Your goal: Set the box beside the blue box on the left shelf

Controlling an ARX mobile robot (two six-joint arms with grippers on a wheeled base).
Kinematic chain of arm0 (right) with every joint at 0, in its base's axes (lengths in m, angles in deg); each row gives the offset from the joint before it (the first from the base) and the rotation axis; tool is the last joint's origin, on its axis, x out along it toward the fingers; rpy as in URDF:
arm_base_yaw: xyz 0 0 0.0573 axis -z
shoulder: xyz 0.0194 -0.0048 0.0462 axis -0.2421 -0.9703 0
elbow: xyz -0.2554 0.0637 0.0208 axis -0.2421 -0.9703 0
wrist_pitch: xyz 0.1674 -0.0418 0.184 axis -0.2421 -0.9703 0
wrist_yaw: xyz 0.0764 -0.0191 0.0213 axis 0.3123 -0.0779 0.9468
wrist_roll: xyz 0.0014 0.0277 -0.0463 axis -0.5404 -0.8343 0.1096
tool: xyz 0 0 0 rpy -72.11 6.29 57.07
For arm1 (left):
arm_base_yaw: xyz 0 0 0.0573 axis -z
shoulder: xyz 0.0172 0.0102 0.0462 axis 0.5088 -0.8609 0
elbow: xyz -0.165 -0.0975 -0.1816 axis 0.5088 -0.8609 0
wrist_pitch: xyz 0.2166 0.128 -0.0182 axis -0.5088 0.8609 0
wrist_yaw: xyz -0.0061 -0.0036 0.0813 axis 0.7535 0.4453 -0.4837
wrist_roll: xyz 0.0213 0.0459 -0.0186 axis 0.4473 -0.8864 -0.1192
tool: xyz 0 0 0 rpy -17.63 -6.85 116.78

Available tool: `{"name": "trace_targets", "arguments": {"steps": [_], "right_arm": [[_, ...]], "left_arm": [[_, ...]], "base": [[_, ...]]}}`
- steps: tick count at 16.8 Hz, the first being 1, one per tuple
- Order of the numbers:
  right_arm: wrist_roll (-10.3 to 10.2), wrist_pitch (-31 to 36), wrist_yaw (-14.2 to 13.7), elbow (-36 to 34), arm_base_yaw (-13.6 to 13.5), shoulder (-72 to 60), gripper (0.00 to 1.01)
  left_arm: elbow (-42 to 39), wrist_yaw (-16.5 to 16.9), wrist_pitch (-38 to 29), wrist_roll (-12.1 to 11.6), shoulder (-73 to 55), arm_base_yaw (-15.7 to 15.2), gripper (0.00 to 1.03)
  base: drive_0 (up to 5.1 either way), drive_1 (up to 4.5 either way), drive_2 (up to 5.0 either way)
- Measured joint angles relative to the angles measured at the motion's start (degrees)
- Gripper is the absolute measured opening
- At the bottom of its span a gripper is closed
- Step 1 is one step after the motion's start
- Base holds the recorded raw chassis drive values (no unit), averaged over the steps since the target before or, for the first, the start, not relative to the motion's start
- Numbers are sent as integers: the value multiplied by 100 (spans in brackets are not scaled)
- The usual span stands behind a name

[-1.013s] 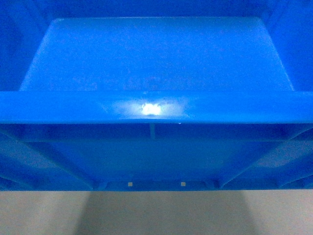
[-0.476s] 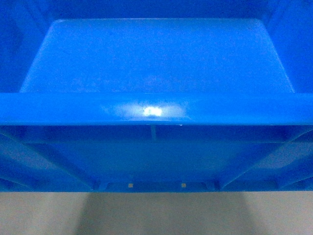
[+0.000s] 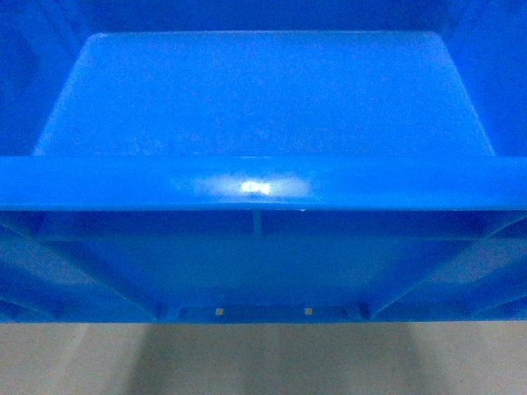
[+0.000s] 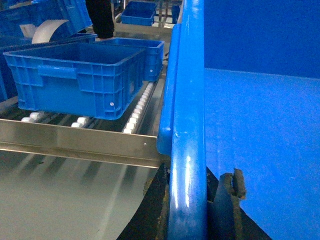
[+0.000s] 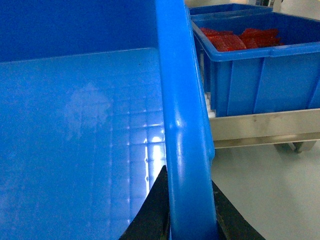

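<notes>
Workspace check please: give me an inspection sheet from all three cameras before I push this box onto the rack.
Surface: roller shelf with white wheels, metal front rail, partly free beside the parked crate.
Job's things: carried box empty, filling the head view, its side rims in both grippers; blue crate already on the rollers.
Clutter: crate with red items on another rack to the right; more blue crates behind.
Grippers: left gripper and right gripper each straddle a rim of the box.
Cables: nothing seen.
Surroundings: grey floor; a person's dark legs behind the shelf.
</notes>
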Motion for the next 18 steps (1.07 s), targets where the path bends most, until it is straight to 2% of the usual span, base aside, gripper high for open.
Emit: {"name": "trace_targets", "arguments": {"steps": [18], "right_arm": [[2,2,4,0,0,-7,10]], "left_arm": [[0,-9,0,-2,-11,-2,10]], "base": [[4,407,-399]]}}
